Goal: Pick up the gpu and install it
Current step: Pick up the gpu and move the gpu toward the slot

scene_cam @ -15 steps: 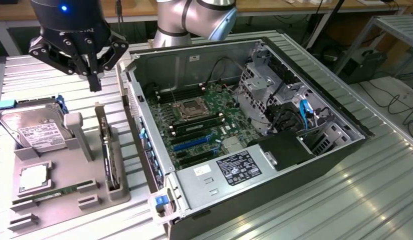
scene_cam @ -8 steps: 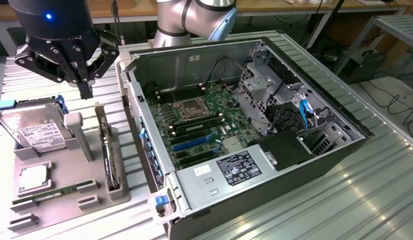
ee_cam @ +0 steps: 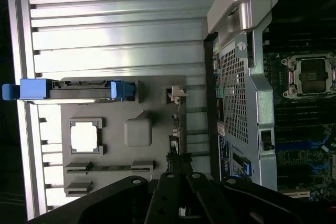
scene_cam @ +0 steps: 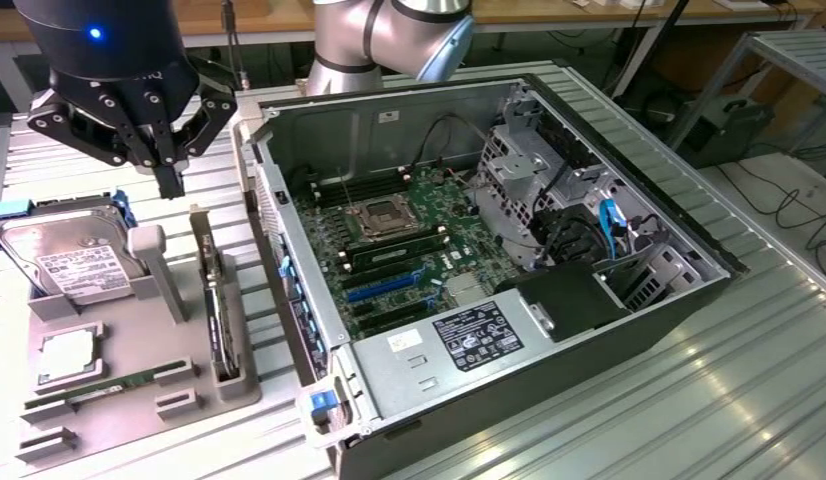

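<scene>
while its two dark fingers are pressed together with nothing between them, the claw (scene_cam: 172, 188) hangs tips-down in the air over the far end of the grey holder (scene_cam: 130, 342), at the exterior view's left. it grips nothing and touches nothing.

nearest to it is the gpu (scene_cam: 214, 295), which stands on its long edge in a slot of that holder, along the side closest to the computer case (scene_cam: 560, 375). the fingertips are near the far end of the gpu but clearly apart from it. in the wrist view the gpu (ee_cam: 175, 135) appears edge-on as a thin dark line just beyond the closed tips of the claw (ee_cam: 176, 163).

on the same holder, further from the case, a hard drive (scene_cam: 64, 262) with a white label leans in a blue-handled bracket. a square processor chip (scene_cam: 69, 355) lies flat in its recess, and a narrow green memory stick (scene_cam: 104, 388) lies in a groove at the near end. the holder rests on a slatted metal table (scene_cam: 733, 400).

beside the holder, the case lies on its side with the panel off. inside it are the green motherboard (scene_cam: 400, 255), its processor socket (scene_cam: 384, 215), blue expansion slots (scene_cam: 380, 288) and a labelled power supply (scene_cam: 473, 335) at the near end.
</scene>
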### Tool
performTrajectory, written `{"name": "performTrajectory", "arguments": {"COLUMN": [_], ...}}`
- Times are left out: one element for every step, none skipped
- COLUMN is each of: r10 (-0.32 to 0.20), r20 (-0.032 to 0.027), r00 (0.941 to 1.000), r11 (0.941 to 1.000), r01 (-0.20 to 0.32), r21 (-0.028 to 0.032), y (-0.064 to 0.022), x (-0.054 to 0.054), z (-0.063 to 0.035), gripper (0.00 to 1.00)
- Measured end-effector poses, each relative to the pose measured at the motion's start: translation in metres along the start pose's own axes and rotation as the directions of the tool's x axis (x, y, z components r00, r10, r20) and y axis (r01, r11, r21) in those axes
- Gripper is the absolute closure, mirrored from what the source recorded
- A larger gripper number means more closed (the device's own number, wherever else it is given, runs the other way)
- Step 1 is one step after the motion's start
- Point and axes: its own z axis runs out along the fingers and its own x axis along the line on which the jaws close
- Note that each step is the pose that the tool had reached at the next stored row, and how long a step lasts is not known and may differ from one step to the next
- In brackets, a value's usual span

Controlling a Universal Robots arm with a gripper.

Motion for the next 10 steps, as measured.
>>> {"name": "performTrajectory", "arguments": {"r10": [0.000,0.000,0.000,0.000,0.000,0.000,0.000,0.000,0.000,0.000], "r20": [0.0000,0.0000,0.0000,0.0000,0.0000,0.0000,0.0001,0.0000,0.0001,0.0002], "r00": [1.0000,1.0000,1.0000,1.0000,1.0000,1.0000,1.0000,1.0000,1.0000,1.0000], "r11": [1.0000,1.0000,1.0000,1.0000,1.0000,1.0000,1.0000,1.0000,1.0000,1.0000], "r01": [0.000,0.000,0.000,0.000,0.000,0.000,0.000,0.000,0.000,0.000], "r21": [0.0000,-0.0001,-0.0001,-0.0001,-0.0001,-0.0001,0.0000,0.0003,0.0018,0.0045], "y": [0.0000,0.0000,0.0000,0.0000,0.0000,0.0000,0.0000,0.0000,-0.0002,-0.0004], "x": [0.0000,0.0000,0.0000,0.0000,0.0000,0.0000,0.0000,0.0000,0.0000,0.0000], "z": [0.0000,0.0000,0.0000,0.0000,0.0000,0.0000,0.0000,0.0000,0.0001,0.0000], "gripper": [0.89,0.89,0.89,0.89,0.89,0.89,0.89,0.89,0.89,0.89]}}
